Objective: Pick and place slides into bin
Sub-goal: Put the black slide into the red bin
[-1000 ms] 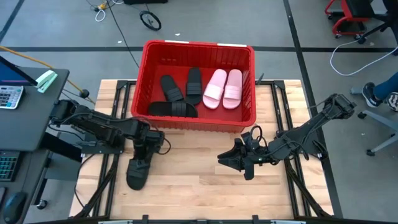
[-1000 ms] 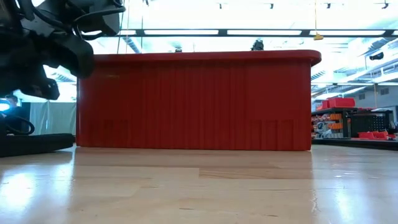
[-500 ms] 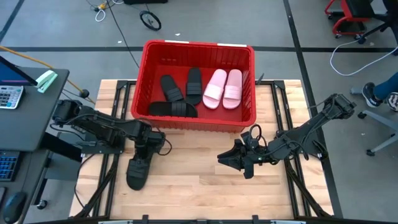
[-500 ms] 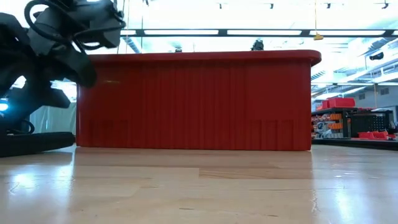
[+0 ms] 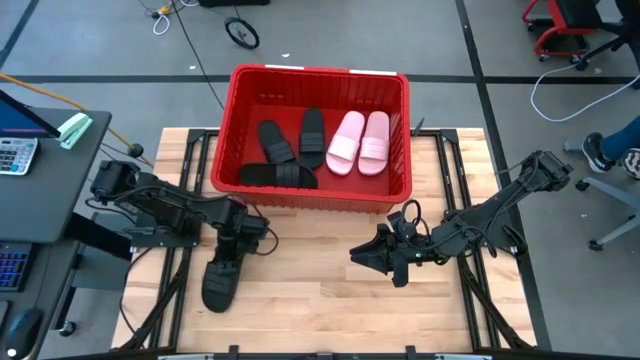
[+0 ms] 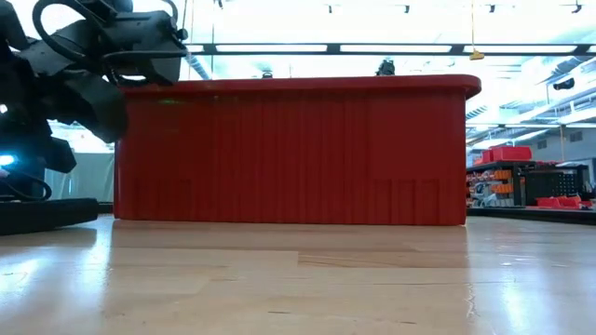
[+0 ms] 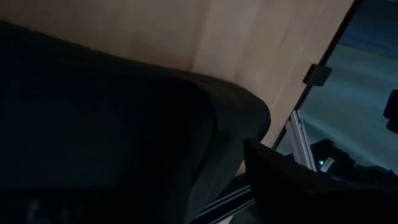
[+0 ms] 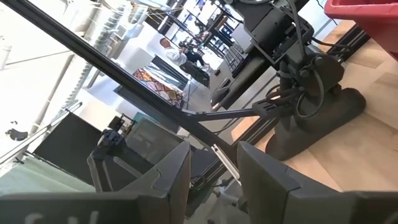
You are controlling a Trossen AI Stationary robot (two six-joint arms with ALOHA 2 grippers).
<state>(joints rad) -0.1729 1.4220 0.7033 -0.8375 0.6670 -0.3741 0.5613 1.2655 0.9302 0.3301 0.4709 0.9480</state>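
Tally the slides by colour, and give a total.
Black slides: 4, three in the bin at, one on the table.
Pink slides: 2, both in the bin.
Total: 6.

Both arms are dark, jointed assemblies with black cables looped loosely along their links. The left gripper (image 5: 236, 243) and the right gripper (image 5: 362, 256) are matte black. The right gripper's fingers (image 8: 268, 175) are tapered, pointed, grey-black wedges.

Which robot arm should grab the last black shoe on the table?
The left. Its gripper sits right over the black slide on the table. The right gripper waits empty, farther off.
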